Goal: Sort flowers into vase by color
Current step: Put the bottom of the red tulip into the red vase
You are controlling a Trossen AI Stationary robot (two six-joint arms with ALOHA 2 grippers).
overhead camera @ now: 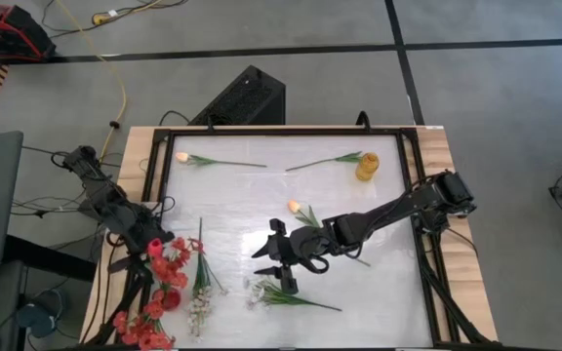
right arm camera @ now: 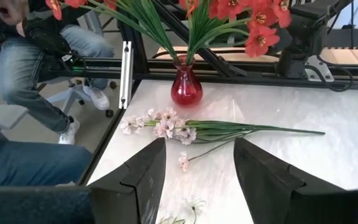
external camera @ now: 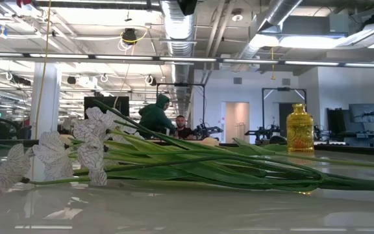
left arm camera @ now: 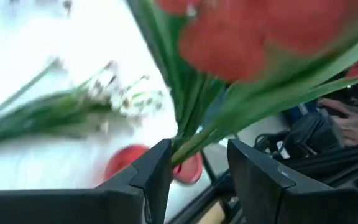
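Red blooms (overhead camera: 169, 268) fill the red vase (overhead camera: 171, 298) at the worktop's (overhead camera: 261, 200) left edge as the left tool (overhead camera: 130, 261), spread, should lift clear; right tool (overhead camera: 273, 263), spread, hovers over white sprays (overhead camera: 261, 291).

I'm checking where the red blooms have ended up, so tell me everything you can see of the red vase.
The red vase is small, glossy and translucent like glass, with a round belly narrowing to a short neck. It stands upright at the table's left edge in the high view, near the left gripper. Green stems and leaves rise from its mouth, carrying the red flowers. A spray of white blossoms lies flat just in front of it, apparently not touching. Its base rests on the white tabletop.
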